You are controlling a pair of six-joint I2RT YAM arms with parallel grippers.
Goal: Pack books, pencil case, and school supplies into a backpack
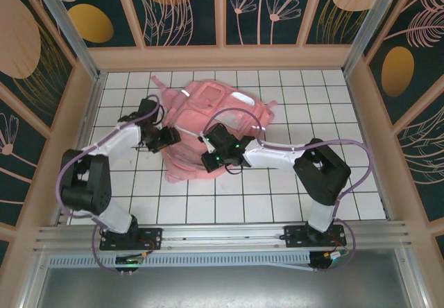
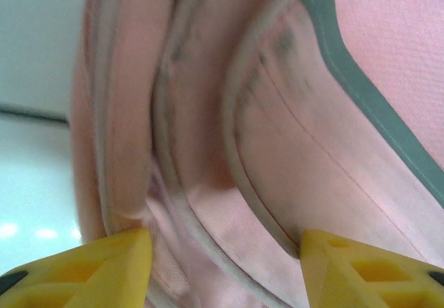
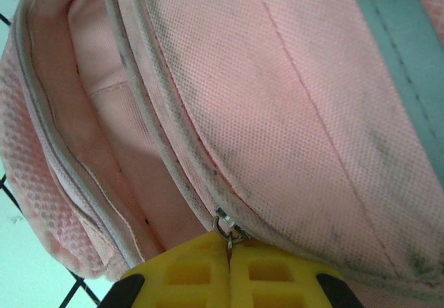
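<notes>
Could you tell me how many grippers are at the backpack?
2. Left gripper at the pink backpack, left side; right gripper at its near edge, shut on a zipper pull.

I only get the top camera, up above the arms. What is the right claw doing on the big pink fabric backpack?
Observer: The right wrist camera shows the right claw shut on a small silver metal zipper pull of the big pink fabric backpack.
Operator: Is that zipper open?
Observer: Beside the pull, a pocket gap stands open, with pink lining inside.
Operator: And the left claw?
Observer: The left wrist camera shows the left claw open, its yellow fingers apart, with pink backpack fabric in front of them.
</notes>
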